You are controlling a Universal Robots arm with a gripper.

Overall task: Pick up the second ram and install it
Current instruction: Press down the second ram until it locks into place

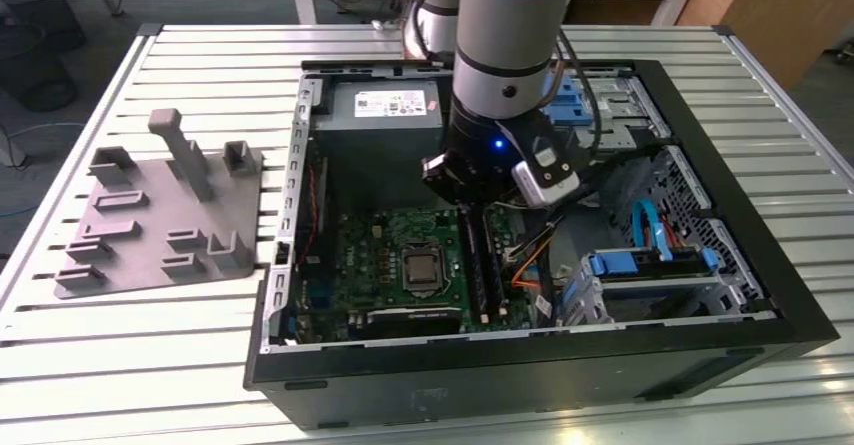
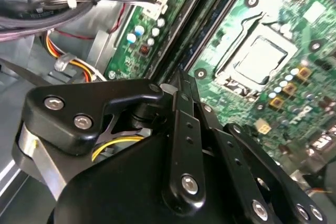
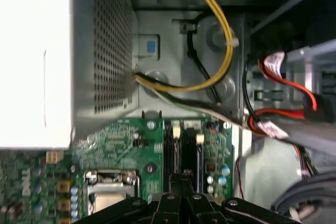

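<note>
The open computer case (image 1: 534, 370) lies on the slatted table with the green motherboard (image 1: 380, 265) facing up. My gripper (image 1: 470, 205) reaches down into the case over the long black memory slots (image 1: 478, 265). In both wrist views the black fingertips (image 2: 181, 80) (image 3: 181, 178) meet at a point right above the slots (image 2: 210, 30) (image 3: 184, 145), and nothing shows between them. I cannot make out the second ram apart from the slots; a thin greenish strip runs along them under the tips.
The processor socket (image 1: 423, 268) sits beside the slots. The silver power supply (image 1: 387, 105) is at the case's far end. Orange and black cables (image 1: 534, 255) and blue drive brackets (image 1: 641, 263) are toward the exterior view's right. A grey parts holder (image 1: 160, 215) stands outside the case.
</note>
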